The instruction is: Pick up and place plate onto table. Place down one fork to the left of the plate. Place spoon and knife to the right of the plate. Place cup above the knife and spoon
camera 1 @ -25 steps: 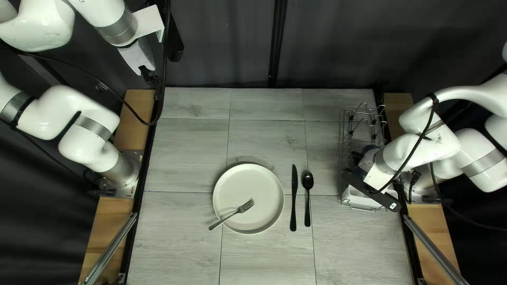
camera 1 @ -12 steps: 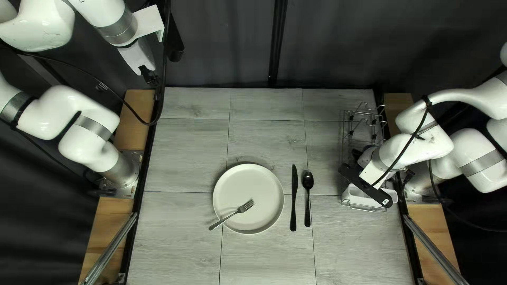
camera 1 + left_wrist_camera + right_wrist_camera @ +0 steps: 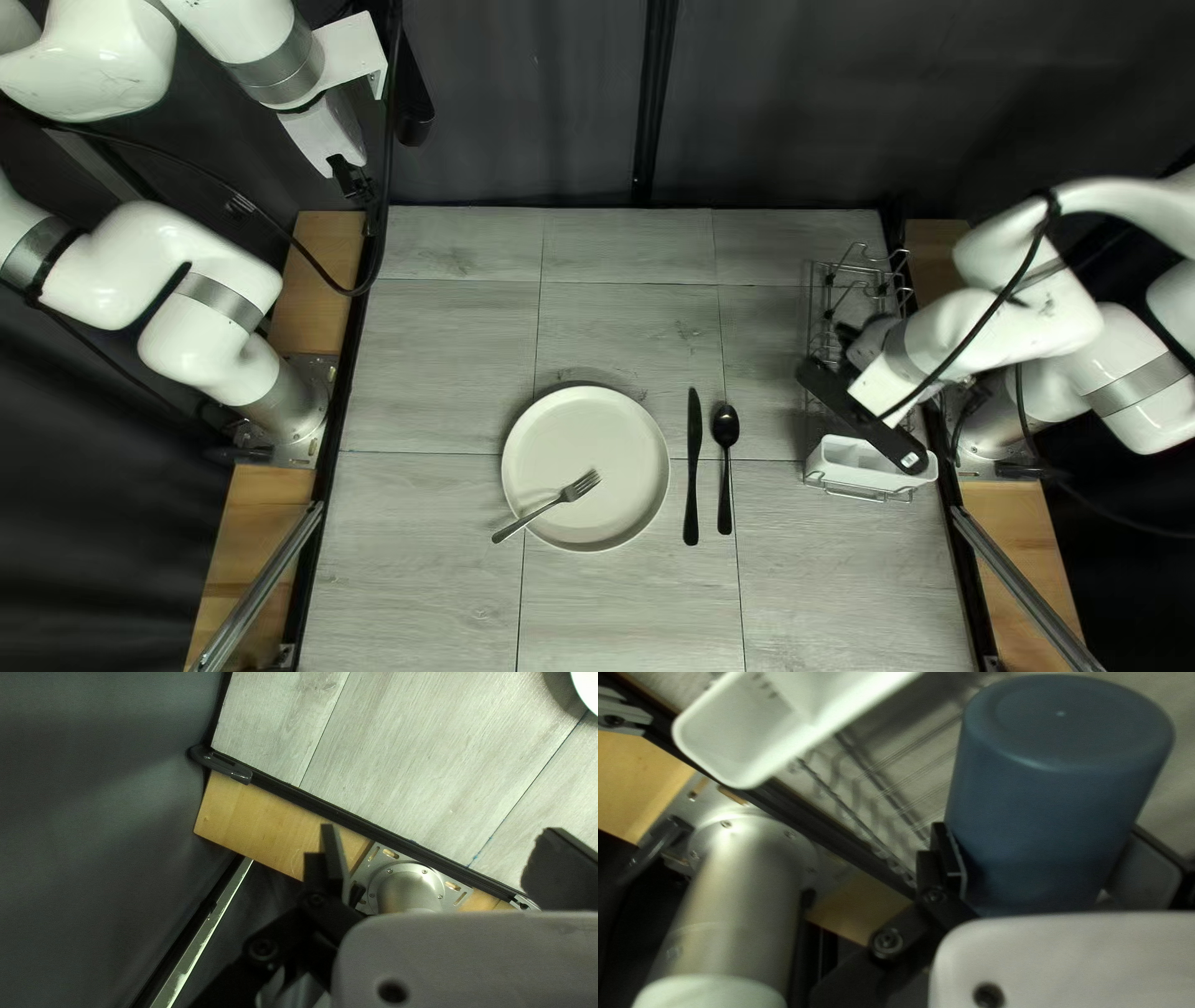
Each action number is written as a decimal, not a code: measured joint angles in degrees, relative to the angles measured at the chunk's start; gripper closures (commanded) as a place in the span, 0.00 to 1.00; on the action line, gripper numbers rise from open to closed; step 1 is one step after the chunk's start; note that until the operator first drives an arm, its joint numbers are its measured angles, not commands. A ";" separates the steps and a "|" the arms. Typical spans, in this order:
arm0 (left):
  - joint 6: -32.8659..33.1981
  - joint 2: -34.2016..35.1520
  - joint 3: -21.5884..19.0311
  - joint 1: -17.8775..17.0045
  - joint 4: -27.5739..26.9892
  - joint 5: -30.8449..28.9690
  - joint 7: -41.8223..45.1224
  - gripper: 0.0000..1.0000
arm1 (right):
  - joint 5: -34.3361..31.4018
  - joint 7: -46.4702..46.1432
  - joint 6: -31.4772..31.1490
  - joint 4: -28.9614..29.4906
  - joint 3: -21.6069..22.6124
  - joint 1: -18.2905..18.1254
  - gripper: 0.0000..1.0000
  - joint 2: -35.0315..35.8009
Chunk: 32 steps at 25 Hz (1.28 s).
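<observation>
The pale, wood-grained desk [image 3: 436, 373] carries a white plate [image 3: 585, 436]. Right of it lie a knife [image 3: 692, 467] and a spoon [image 3: 725, 469]; a wire rack [image 3: 827, 326] stands near the right edge.

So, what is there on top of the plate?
One fork lies on the plate, its tines near the middle, its handle sticking out. The surface directly under the fork is covered.

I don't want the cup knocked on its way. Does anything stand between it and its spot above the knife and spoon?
Possibly the wire rack beneath the cup in my right gripper: whether the cup clears its wires I cannot tell. Past it, nothing visible stands on the table before that spot.
</observation>
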<state>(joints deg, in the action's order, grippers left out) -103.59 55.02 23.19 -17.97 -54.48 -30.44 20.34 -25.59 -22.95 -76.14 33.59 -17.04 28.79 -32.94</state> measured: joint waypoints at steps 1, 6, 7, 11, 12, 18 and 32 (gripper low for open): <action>0.00 0.00 0.00 0.00 0.00 0.00 0.00 0.00 | -0.13 -0.20 0.01 2.43 0.01 0.33 1.00 2.80; 0.00 0.00 0.00 0.00 0.00 0.00 0.00 0.00 | -0.60 -2.86 3.78 11.91 -1.04 1.43 1.00 16.56; 0.00 0.00 0.00 0.00 0.00 0.00 0.00 0.00 | -0.64 -3.85 5.32 13.40 -1.51 1.45 1.00 19.22; 0.00 0.00 0.00 0.00 0.00 0.00 0.00 0.00 | -0.18 -8.38 12.22 17.97 -3.51 0.74 1.00 28.10; 0.00 0.00 0.00 0.00 0.00 0.00 0.00 0.00 | 0.16 -9.57 13.89 18.84 -4.04 0.31 1.00 29.93; 0.00 0.00 0.00 0.00 0.00 0.00 0.00 0.00 | 2.96 -11.42 18.24 24.16 -4.69 -0.55 1.00 37.37; 0.00 0.00 0.00 0.00 0.00 0.00 0.00 0.00 | 10.73 -8.26 20.56 44.32 -1.54 -0.39 1.00 56.42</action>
<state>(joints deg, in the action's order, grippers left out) -103.59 55.02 23.19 -17.97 -54.48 -30.44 20.34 -14.86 -31.21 -55.58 77.91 -18.58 28.40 23.47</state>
